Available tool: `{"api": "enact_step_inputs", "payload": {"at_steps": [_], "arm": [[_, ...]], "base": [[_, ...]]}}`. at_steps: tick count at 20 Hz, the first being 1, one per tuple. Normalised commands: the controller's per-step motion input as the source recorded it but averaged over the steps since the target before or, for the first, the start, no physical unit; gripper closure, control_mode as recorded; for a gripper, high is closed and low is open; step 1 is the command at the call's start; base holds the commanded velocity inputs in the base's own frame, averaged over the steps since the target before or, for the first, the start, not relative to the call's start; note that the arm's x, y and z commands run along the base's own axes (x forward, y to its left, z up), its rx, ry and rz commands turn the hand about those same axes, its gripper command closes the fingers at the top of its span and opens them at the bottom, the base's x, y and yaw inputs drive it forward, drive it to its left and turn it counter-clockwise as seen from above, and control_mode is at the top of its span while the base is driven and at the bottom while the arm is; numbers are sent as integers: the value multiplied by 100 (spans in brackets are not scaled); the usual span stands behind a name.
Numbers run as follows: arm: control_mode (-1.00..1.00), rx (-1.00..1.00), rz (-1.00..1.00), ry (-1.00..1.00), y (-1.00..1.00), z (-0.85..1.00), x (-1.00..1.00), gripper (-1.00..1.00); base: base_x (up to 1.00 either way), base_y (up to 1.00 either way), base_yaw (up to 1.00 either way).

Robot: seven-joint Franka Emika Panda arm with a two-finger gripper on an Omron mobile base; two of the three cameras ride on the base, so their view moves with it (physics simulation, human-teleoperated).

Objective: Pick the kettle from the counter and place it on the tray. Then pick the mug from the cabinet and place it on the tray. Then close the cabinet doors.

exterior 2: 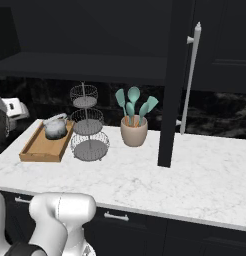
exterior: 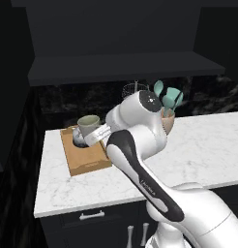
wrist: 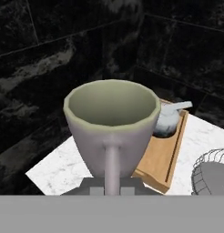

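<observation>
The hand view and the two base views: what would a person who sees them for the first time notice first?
The pale mug dominates the hand view, upright and held by its handle in the shut gripper, above the near end of the wooden tray. The grey kettle already sits on that tray, at the left end of the white marble counter. In the right base view, a dark cabinet door with a long silver handle stands open.

A kitchen: marble counter [exterior 2: 205, 185], dark wall cabinet [exterior: 116, 38], crock of spatulas [exterior 2: 134, 131].
</observation>
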Motion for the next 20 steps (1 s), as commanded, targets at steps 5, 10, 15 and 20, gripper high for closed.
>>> {"api": "enact_step_inputs", "payload": {"at_steps": [5, 10, 15, 20], "arm": [[-100, -1, 0, 0, 0, -40, 35, 100], [-100, 0, -4, -2, 0, -55, 40, 100], [-100, 0, -14, 2, 4, -56, 54, 100], [-100, 0, -13, 6, 3, -46, 55, 100]], "base": [[0, 0, 0], [0, 0, 0], [0, 0, 0], [0, 0, 0]]}}
